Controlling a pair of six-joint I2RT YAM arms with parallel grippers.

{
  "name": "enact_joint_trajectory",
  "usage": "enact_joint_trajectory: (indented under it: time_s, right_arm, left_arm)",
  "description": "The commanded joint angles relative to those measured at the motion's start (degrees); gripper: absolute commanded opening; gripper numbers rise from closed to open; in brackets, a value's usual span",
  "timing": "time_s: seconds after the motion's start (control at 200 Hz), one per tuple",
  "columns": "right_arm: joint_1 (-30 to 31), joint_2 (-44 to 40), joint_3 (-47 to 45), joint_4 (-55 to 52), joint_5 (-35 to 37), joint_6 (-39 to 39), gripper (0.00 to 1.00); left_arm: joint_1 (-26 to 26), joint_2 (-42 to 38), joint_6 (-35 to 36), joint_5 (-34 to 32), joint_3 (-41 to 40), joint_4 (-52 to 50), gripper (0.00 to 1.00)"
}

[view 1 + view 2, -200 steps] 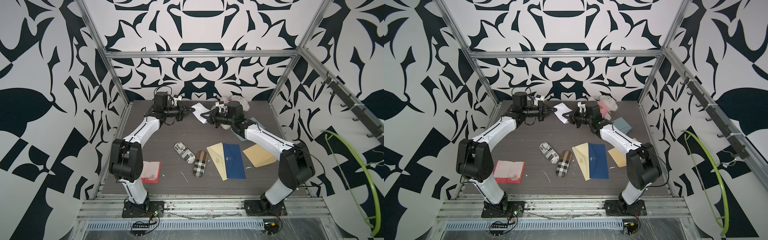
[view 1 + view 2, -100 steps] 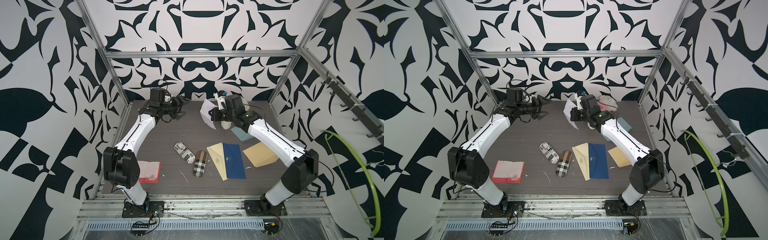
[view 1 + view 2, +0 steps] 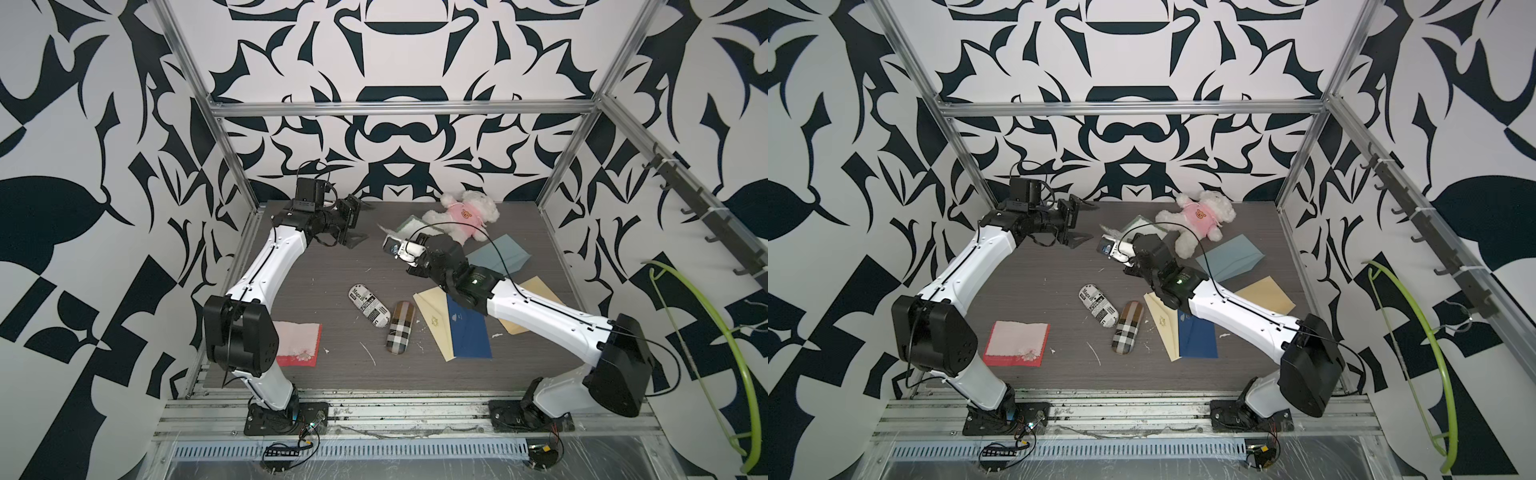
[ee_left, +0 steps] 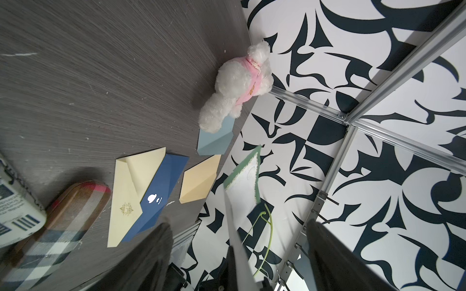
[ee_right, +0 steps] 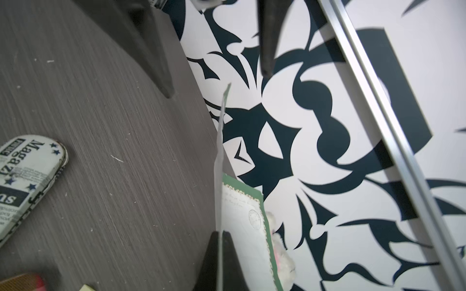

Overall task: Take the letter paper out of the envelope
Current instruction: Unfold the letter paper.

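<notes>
Both hands no longer share the load: the left hand (image 3: 360, 222) has let go, fingers wide apart, while the right hand (image 5: 221, 235) stays clamped on the green-edged letter paper beside the plush bear (image 3: 461, 216). The letter paper is apparently already out.

TEXT | newsprint case (image 5: 30, 173): "Magazi", "su" | green-edged letter paper: script and postmark illegible

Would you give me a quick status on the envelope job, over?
Left gripper open, empty. Right gripper shut on green-edged letter paper, off the table. Plush bear close behind.
</notes>
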Motion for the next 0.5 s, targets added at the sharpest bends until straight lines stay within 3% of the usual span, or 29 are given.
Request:
enact_joint_trajectory:
  time_s: [0.0, 0.21, 0.32, 0.495]
  right_arm:
    - [1.7, -0.8, 0.1, 7.1, 2.9, -11.8, 0.00]
    - [3.8, 0.8, 1.7, 7.2, 2.3, -14.8, 0.00]
    - [4.5, 1.6, 2.2, 7.3, 2.2, -15.2, 0.00]
    - [5.2, 2.2, 2.4, 8.0, 2.3, -15.3, 0.00]
  left_arm:
    - [-0.1, 0.4, -0.4, 2.8, -1.4, -1.1, 0.89]
    - [-0.6, 0.8, -2.4, 4.8, -5.6, 3.6, 0.86]
    - [-1.6, 1.7, -3.1, 5.6, -5.0, 4.8, 0.75]
    - [-2.0, 1.3, -6.7, 6.3, -7.4, 11.0, 0.50]
